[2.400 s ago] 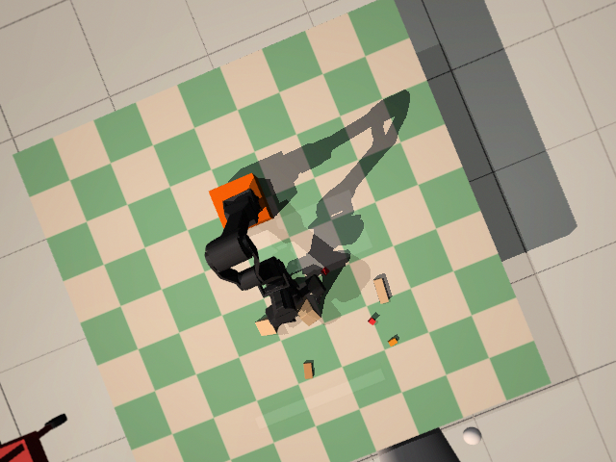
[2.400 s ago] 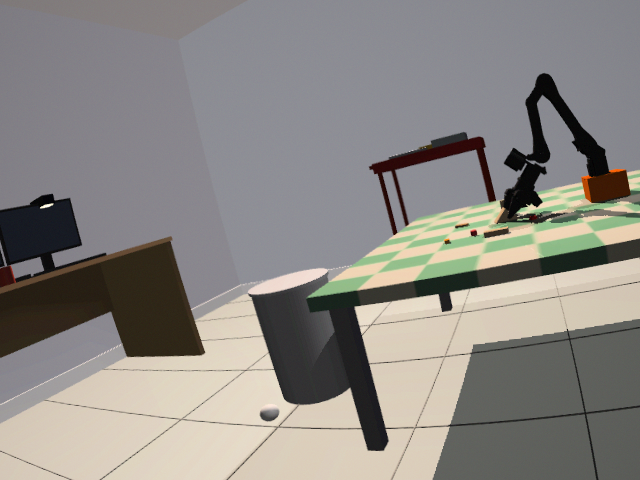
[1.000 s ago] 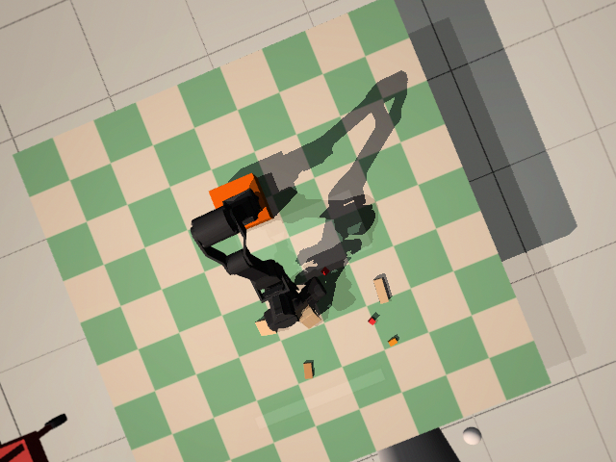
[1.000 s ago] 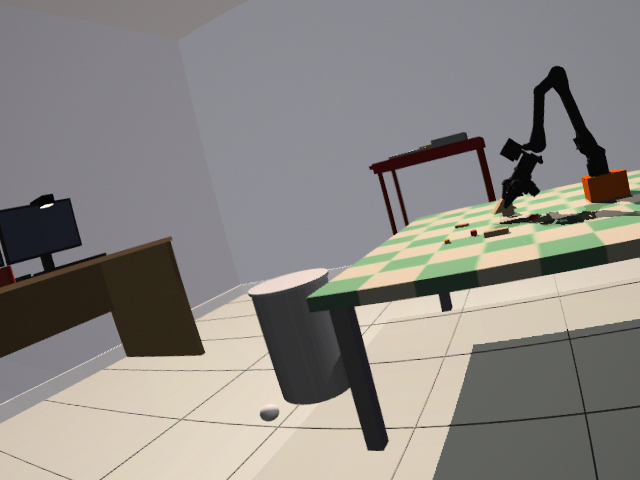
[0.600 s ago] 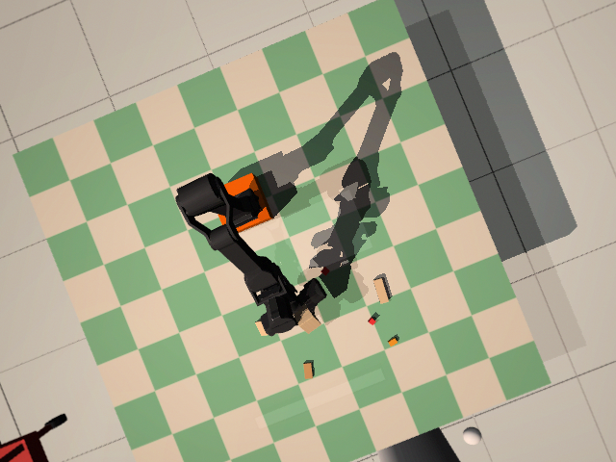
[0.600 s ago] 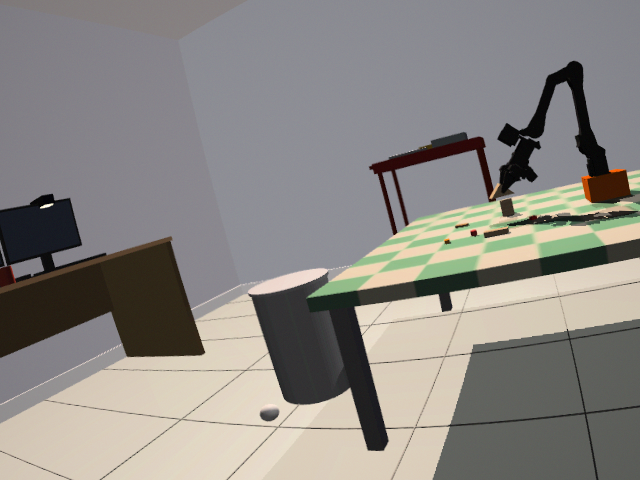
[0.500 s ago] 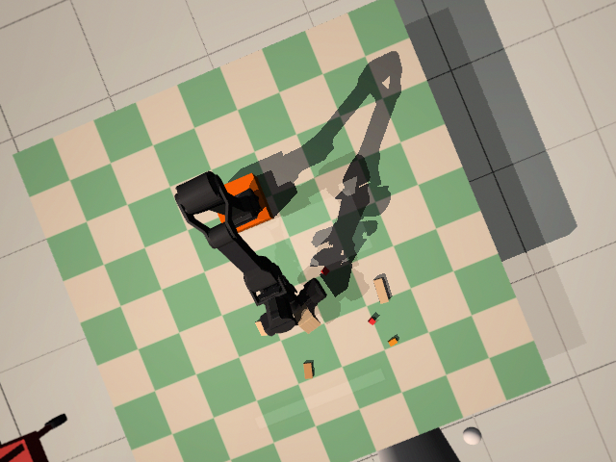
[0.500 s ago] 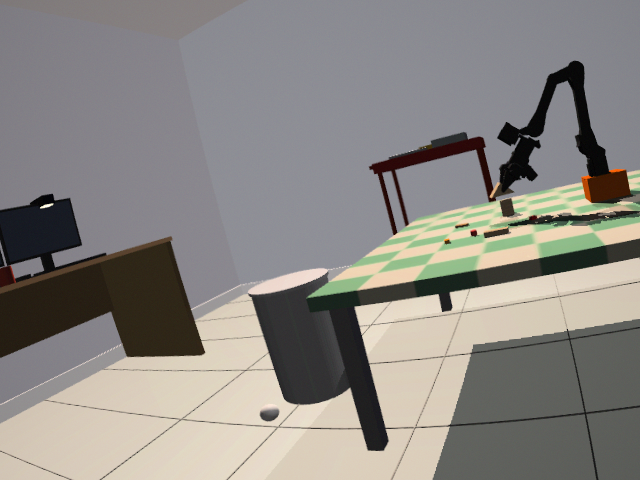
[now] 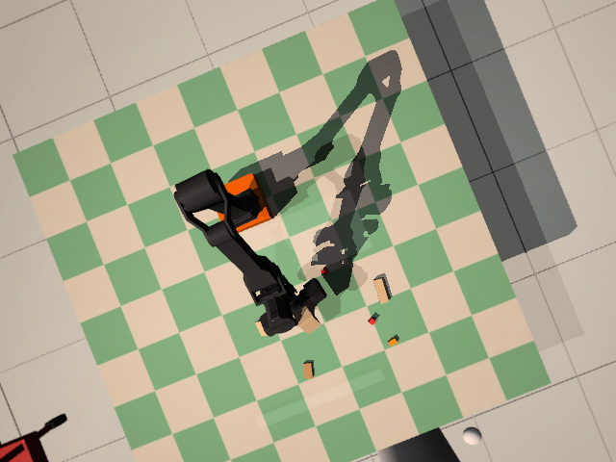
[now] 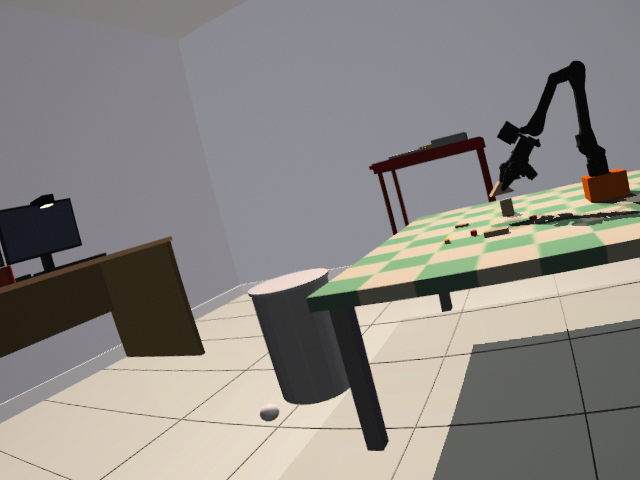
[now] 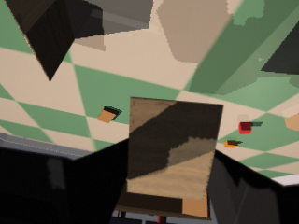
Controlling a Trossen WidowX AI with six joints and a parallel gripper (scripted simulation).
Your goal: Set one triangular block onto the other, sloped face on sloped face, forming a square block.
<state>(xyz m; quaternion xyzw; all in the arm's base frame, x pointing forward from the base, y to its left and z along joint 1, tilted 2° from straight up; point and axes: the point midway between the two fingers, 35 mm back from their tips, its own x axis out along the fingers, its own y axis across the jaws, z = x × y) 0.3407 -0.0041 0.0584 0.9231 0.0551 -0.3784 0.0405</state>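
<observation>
My gripper [image 9: 298, 316] [image 10: 500, 186] [image 11: 167, 147] is shut on a tan wooden triangular block [image 9: 311, 323] [image 10: 495, 191] [image 11: 173, 140] and holds it tilted, a little above the checkered table [image 9: 124, 134] [image 10: 465, 268]. A second tan wooden block [image 9: 260, 327] [image 10: 507, 207] stands on the table right beside and below the gripper. It is partly hidden by the fingers in the overhead view. A longer tan block [image 9: 382, 289] [image 10: 496, 232] lies flat further to the right, apart from both. I cannot tell the shape of either block.
A small red cube [image 9: 372, 320] [image 10: 474, 233] [image 11: 245, 127], a small orange piece [image 9: 393, 341] [image 10: 447, 241] [image 11: 231, 144] and a small tan block [image 9: 308, 369] [image 11: 106, 114] lie nearby. The arm's orange base [image 9: 254, 223] [image 10: 604, 186] stands mid-table. A grey bin [image 10: 299, 335] stands by the table corner.
</observation>
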